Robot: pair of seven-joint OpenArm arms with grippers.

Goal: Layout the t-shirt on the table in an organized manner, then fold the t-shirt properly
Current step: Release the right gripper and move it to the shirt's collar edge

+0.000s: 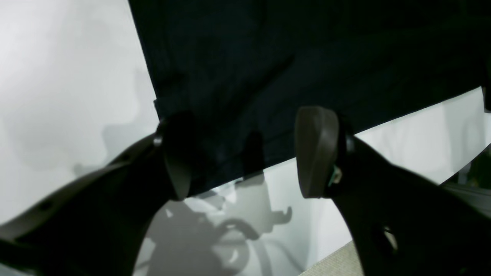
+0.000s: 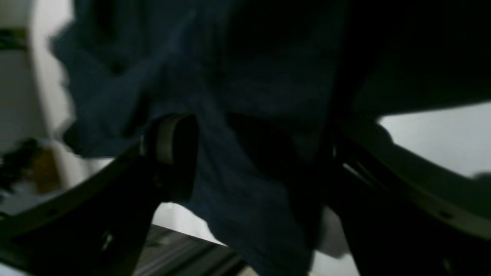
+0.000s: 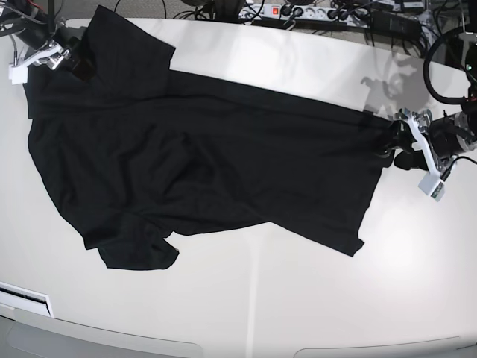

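So the shirt (image 3: 201, 156) lies spread across the table (image 3: 298, 298), dark against the pale top, stretched long from one side to the other. It is mostly flat but not tidy: in the base view the body shows diagonal creases through the middle, one sleeve is bunched and curled under at the near edge, and the hem side runs at a slant rather than square.

My left gripper (image 1: 243, 153) sits at the hem end, on the base view's right. From its wrist camera the two pads stand wide apart, straddling the corner of the cloth where the hem meets the side edge; nothing is pinched between them, so that hand is released. I see fabric under and between the pads, with bare table just beyond.

My right gripper (image 2: 261, 153) is at the far corner on the base view's left, over the shoulder and sleeve. Its wrist view is dark and blurred, but the one finger (image 2: 174, 153) I can make out stands clear of the other side, with rumpled cloth hanging in the gap. The jaws look spread there too, and I would not call that a grasp.

I judge the laying-out as partly done: the shirt is opened up, but the sleeve and the creases want smoothing and the hem wants squaring. No fold has been made yet, so all the folding is left.
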